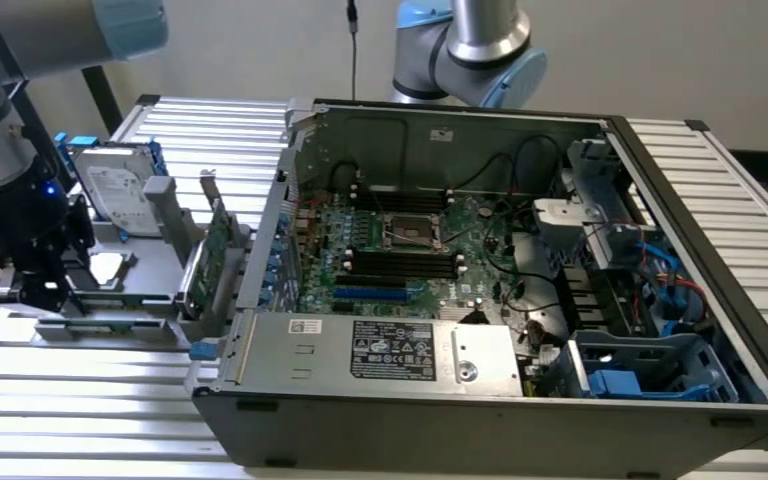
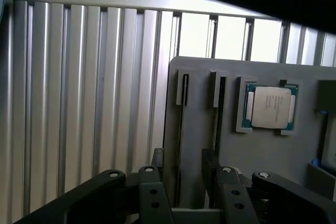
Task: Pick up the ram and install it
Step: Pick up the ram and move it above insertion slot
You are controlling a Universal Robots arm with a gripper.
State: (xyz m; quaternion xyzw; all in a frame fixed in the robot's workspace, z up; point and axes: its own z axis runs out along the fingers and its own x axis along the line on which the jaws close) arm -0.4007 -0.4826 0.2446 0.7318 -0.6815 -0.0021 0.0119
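In the wrist view the ram (image 2: 182, 129) stands on edge as a thin dark strip in a slot of the grey parts holder (image 2: 273, 156). My gripper (image 2: 184, 179) is open, with one finger on each side of that strip and a gap showing on both sides. A second slot (image 2: 217, 114) lies just beside it. In the exterior view the gripper (image 1: 40, 288) hangs low over the holder (image 1: 157, 300), at the exterior view's left of the open computer case (image 1: 491, 410). The motherboard's black memory slots (image 1: 404, 263) lie inside the case.
On the holder sit a processor chip (image 2: 269, 107), a silver hard drive with blue rails (image 1: 107, 190) and an upright green expansion card (image 1: 211, 262). A ribbed metal table (image 1: 77, 420) carries everything. The power supply (image 1: 384, 352) and a blue drive bay crowd the case's near side.
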